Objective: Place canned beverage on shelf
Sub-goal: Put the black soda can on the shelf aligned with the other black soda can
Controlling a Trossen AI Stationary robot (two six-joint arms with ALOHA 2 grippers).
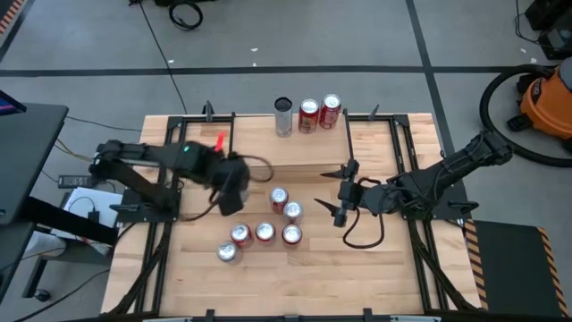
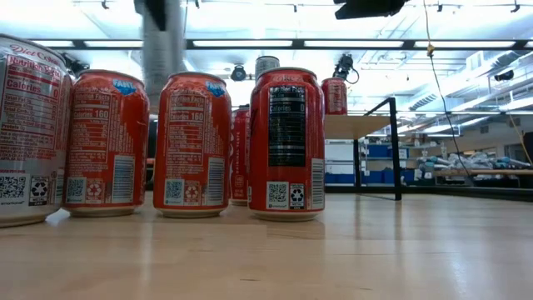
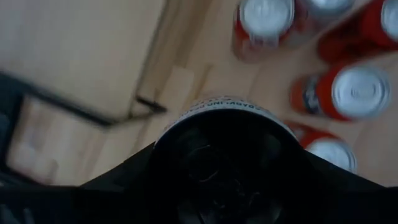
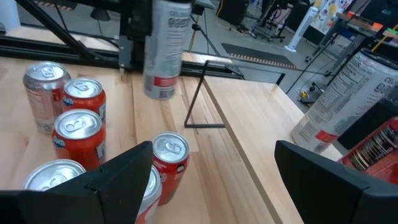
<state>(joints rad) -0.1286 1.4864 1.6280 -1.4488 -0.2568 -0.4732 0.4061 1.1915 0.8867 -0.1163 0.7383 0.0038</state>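
- On the pale wooden bench (image 1: 375,277), a cluster of smooth red and silver cans (image 1: 265,233) stands upright near the middle, close together, their round silver tops facing up.
- The left hand (image 1: 231,186) holds a silver can (image 4: 164,50) upright in the air, above the bench and just beside the cluster; its fingers are closed around the can's round body.
- The right hand (image 1: 338,199) hangs at the other side of the cluster, its two dark fingers spread wide and holding nothing.
- Bare bench lies between the cluster and the shelf (image 1: 308,139).
- The shelf is a flat light wooden plank on thin black metal legs, along the far side of the bench.
- Three cans (image 1: 308,115) stand in a row on its far edge, one silver and two red; the rest of the plank is bare.
- Beyond the bench, grey floor with cables and an orange vacuum (image 1: 545,98).
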